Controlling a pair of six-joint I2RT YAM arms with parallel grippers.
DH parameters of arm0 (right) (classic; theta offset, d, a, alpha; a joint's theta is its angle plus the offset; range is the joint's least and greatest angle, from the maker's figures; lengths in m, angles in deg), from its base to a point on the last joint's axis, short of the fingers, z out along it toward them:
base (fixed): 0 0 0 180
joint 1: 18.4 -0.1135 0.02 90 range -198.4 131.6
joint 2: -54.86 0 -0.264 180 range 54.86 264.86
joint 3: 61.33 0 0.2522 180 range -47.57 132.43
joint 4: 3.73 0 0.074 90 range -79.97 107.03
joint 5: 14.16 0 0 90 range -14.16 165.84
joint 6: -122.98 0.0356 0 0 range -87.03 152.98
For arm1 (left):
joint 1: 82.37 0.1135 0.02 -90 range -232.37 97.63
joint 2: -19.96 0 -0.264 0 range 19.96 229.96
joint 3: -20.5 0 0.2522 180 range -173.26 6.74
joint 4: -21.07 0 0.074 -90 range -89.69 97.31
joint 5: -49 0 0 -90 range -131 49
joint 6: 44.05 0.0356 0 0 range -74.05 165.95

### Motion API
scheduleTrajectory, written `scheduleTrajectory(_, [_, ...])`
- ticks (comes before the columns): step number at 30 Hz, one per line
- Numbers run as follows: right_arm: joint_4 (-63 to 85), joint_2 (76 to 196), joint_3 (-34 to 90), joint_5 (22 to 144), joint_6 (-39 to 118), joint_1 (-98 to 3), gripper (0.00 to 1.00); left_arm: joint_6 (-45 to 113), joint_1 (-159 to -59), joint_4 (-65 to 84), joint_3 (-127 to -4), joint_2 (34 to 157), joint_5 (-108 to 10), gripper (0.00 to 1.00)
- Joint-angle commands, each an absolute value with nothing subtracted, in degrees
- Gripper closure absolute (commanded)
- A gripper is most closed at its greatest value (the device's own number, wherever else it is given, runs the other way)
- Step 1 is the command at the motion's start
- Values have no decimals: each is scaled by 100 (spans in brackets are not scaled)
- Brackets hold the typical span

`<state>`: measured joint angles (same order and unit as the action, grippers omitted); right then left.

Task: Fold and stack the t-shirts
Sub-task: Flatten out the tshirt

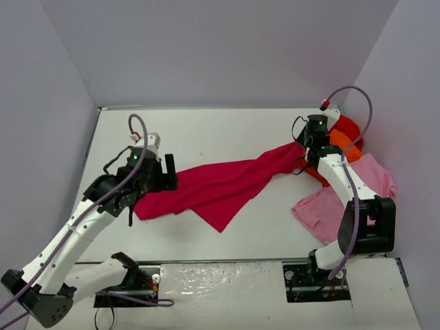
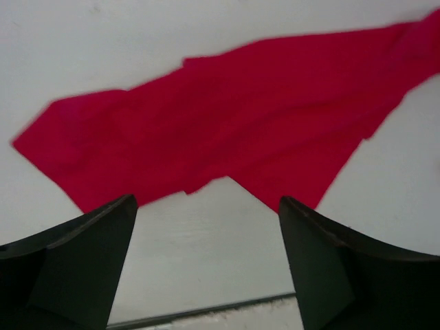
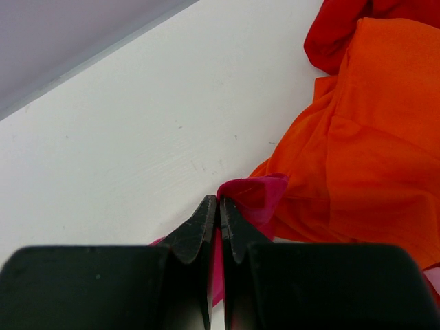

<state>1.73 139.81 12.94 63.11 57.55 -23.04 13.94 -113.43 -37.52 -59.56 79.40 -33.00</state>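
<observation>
Wide-apart black fingers (image 2: 75,261) of my left gripper (image 2: 206,201) hover over the crimson-magenta t-shirt (image 2: 227,117) lying stretched across the table (image 2: 206,268) (nothing held). My right gripper (image 3: 218,201) is clamped on its other end, beside the orange t-shirt (image 3: 371,137).

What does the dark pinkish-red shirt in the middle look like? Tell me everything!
The crimson-magenta shirt is soft, plain cloth, wrinkled and not folded. It lies stretched in a long slanted band across the white table. Its far right end is pinched in the shut right gripper, right beside the orange shirt. Its left end lies flat near the open left gripper, which holds nothing.
</observation>
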Motion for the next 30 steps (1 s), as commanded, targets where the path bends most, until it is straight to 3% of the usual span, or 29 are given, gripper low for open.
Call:
scheduleTrajectory(1, [-306, 13772, 1236, 6423, 5749, -2527, 100, 533, -11658, -3759, -5678, 8597, -3347, 36])
scheduleTrajectory(6, [-262, 13549, 988, 6373, 5716, -2768, 100, 362, -11806, -3708, -5465, 9110, -2672, 47])
scheduleTrajectory(7, [-249, 13443, 929, 6392, 5749, -2873, 100, 415, -11812, -3893, -5557, 9361, -2374, 61])
scheduleTrajectory(9, [-210, 13329, 833, 6415, 5780, -2938, 100, 447, -11814, -4033, -5803, 9753, -1930, 70])
scheduleTrajectory(16, [4, 12818, 551, 6367, 5691, -3088, 100, 550, -11814, -3993, -6169, 10794, -1561, 70])
scheduleTrajectory(25, [209, 12408, 405, 6316, 5574, -3096, 100, 406, -11807, -3389, -5928, 11576, -1896, 50])
scheduleTrajectory(27, [250, 12371, 400, 6310, 5574, -3096, 100, 398, -11813, -3259, -5926, 11703, -1969, 52])
scheduleTrajectory(30, [304, 12319, 378, 6295, 5574, -3096, 100, 458, -11806, -3235, -6031, 11928, -2030, 65])
